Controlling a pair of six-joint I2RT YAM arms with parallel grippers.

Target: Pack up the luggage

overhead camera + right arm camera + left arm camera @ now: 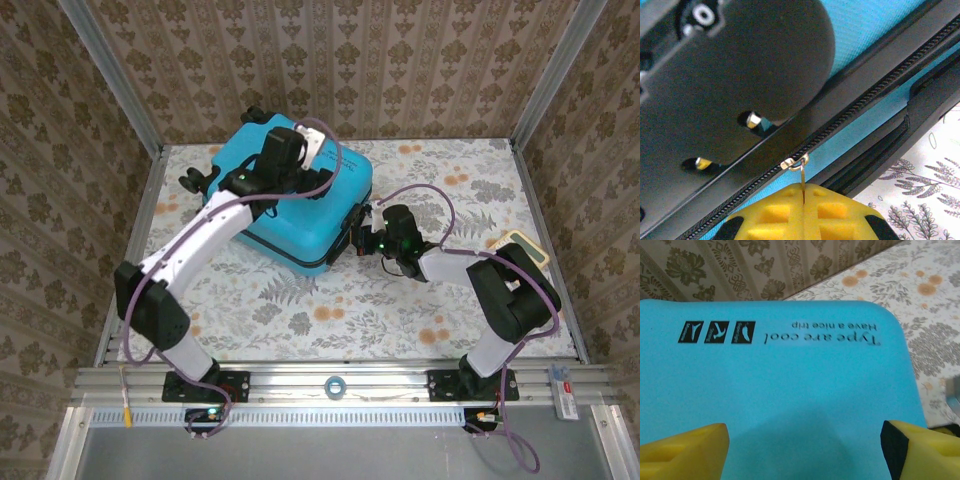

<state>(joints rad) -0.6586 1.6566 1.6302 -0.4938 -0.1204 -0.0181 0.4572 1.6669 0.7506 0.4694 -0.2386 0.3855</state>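
On the surface: we find the luggage (pixel 305 228) lying flat on the flower-patterned surface (pixel 400 310), toward its far left part. The turquoise shell faces up, the two halves are closed together, and black wheels (pixel 195 180) stick out at the far left side.
Left tool: we see the left tool (pixel 802 452) over the top of the shell. Its yellow fingers (pixel 685 450) are spread wide with only bare turquoise between them, so it grips nothing. We cannot tell whether the fingers touch the shell.
Shell print: we read "Type are cool" and "Have a nice trip" in black (pixel 822 336), beside three small black logo squares (pixel 717 332). All of it is upside down in the left wrist view.
Right tool: we see the right tool (pixel 804 200) at the right-hand side of the luggage, near the black lock panel. Its yellow pads are pressed together and pinch the thin metal zipper pull (pixel 803 175).
Zipper: the black zipper track (pixel 865 107) runs diagonally between turquoise bands. Its slider (pixel 791 163) sits just above the tips of the right tool.
Lock close up: a round-ended black lock panel sits at the upper left of the right wrist view, just beside the zipper track.
Arms: the left arm (pixel 200 245) reaches from the near left up onto the luggage. The right arm (pixel 500 290) bends in from the near right toward its side.
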